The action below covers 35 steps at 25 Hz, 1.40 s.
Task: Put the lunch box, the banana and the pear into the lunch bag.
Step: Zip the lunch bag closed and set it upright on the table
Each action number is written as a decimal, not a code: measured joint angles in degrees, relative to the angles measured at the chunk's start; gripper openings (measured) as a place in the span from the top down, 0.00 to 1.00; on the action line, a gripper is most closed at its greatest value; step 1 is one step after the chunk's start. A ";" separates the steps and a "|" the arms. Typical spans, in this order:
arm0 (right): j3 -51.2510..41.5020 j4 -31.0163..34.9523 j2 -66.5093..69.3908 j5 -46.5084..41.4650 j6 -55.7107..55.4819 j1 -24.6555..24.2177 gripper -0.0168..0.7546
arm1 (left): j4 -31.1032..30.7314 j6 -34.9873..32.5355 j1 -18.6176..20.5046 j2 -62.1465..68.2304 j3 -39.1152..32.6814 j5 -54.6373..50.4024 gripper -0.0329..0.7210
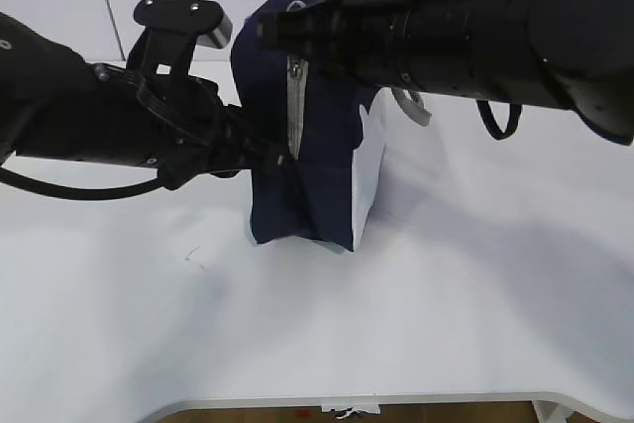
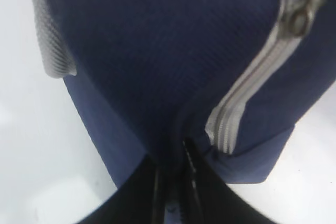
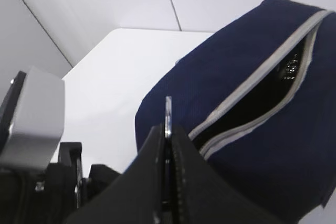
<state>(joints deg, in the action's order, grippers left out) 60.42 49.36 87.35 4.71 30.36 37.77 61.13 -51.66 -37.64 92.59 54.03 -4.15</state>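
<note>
The navy lunch bag (image 1: 317,185) stands upright on the white table, its grey zipper (image 1: 294,111) running down the near side. My left gripper (image 1: 280,158) is shut on a fold of the bag's navy fabric (image 2: 157,51) just beside the zipper's lower end (image 2: 223,129). My right gripper (image 1: 272,35) is at the bag's top, shut on the metal zipper pull (image 3: 168,116), which shows edge-on between the fingers. The zipper mouth (image 3: 262,93) gapes partly, dark inside. The lunch box, the banana and the pear are out of view.
A grey handle (image 1: 411,106) hangs behind the bag on the right. The white table (image 1: 446,294) spreads in front, its front edge (image 1: 396,400) near the bottom. A white wall stands behind. The left arm's wrist housing (image 3: 37,114) sits close to my right gripper.
</note>
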 joint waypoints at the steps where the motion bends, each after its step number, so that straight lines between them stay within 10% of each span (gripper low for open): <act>1: 0.00 0.00 0.00 0.32 0.13 0.00 0.98 | -0.61 0.00 0.00 0.00 0.00 0.01 0.92; 35: 11.08 3.08 7.52 -1.32 3.50 -10.34 0.98 | -17.19 0.00 0.00 -5.81 -0.81 -9.15 0.92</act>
<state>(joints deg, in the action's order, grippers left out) 71.50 52.44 94.87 3.39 33.86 27.44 43.94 -51.66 -37.64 86.78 53.22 -13.30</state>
